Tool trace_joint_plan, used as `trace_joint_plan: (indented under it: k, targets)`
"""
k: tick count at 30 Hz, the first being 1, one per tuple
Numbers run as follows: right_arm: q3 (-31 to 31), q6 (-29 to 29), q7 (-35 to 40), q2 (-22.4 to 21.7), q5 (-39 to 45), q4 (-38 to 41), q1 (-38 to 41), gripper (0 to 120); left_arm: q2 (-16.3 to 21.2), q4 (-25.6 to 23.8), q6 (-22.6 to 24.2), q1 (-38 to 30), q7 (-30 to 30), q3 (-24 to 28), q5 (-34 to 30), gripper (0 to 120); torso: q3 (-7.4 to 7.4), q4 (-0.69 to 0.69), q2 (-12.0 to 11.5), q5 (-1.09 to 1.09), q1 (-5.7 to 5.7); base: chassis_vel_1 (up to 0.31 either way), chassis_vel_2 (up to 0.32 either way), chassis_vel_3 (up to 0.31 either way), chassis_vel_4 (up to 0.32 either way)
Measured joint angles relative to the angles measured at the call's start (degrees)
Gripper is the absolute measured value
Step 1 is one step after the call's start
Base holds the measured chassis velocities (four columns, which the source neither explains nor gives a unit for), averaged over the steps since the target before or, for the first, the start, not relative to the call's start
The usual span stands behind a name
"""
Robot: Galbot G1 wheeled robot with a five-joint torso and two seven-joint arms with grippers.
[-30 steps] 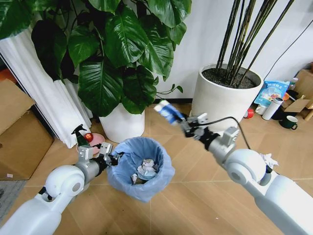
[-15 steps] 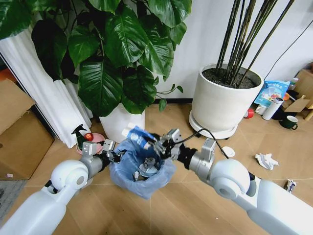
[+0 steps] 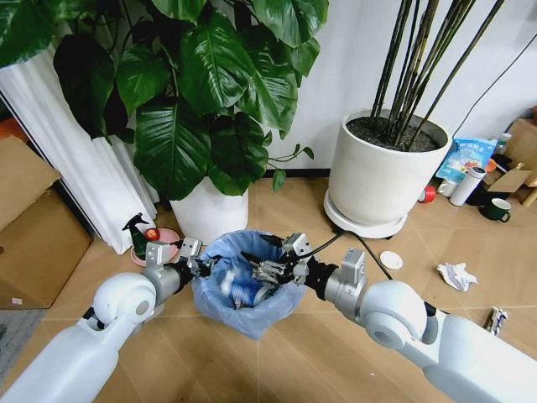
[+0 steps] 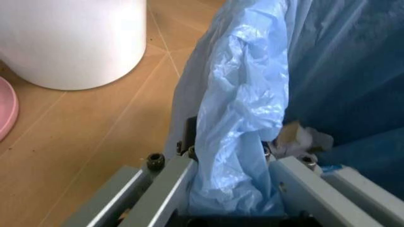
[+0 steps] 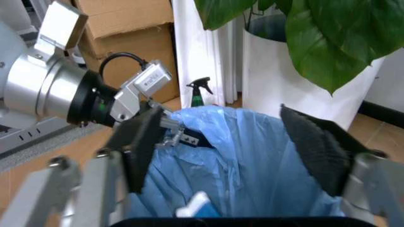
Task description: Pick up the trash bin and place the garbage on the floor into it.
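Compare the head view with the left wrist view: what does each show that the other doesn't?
Head view alone: the right gripper open over the trash bin, a blue-and-white carton inside it, a crumpled paper wad on the floor, and the bamboo pot. Left wrist view alone: the bag's crinkled fold pinched between the left gripper's fingers. Both share the left gripper shut on the bin's rim and the white pot.

Head view high, looking down, both wrist views close on trash bin (image 3: 243,285)
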Motion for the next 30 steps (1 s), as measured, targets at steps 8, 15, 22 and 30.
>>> trace_joint_plan:
  k: [8, 15, 22, 30]
  targets:
    - [5.88, 0.85, 4.10, 1.11, -0.09, -0.44, -3.24, 98, 0.51, -0.43, -0.09, 0.95, -0.04, -1.08, 0.39, 1, 0.00, 0.01, 0.00, -0.01, 0.00, 0.000, 0.000, 0.000, 0.000]
    - [17.49, 2.64, 8.64, 3.60, -6.17, -3.80, -10.00, 100, 1.56, -2.05, -0.44, 3.49, -0.26, -3.80, 1.01, 1, 0.00, 0.02, 0.00, 0.03, 0.00, 0.000, 0.000, 0.000, 0.000]
    - [30.67, 3.11, 9.66, 9.66, -13.26, -5.50, -23.00, 100, 1.39, -1.95, -0.72, 3.79, -0.22, -4.31, 1.07, 1, 0.00, -0.02, 0.00, 0.00, 0.00, 0.000, 0.000, 0.000, 0.000]
    - [37.58, 4.70, 6.56, 14.19, -18.07, -7.38, -30.35, 100, 1.65, -1.36, -0.79, 3.68, 0.52, -4.14, 1.35, 1, 0.00, 0.00, 0.00, -0.01, 0.00, 0.000, 0.000, 0.000, 0.000]
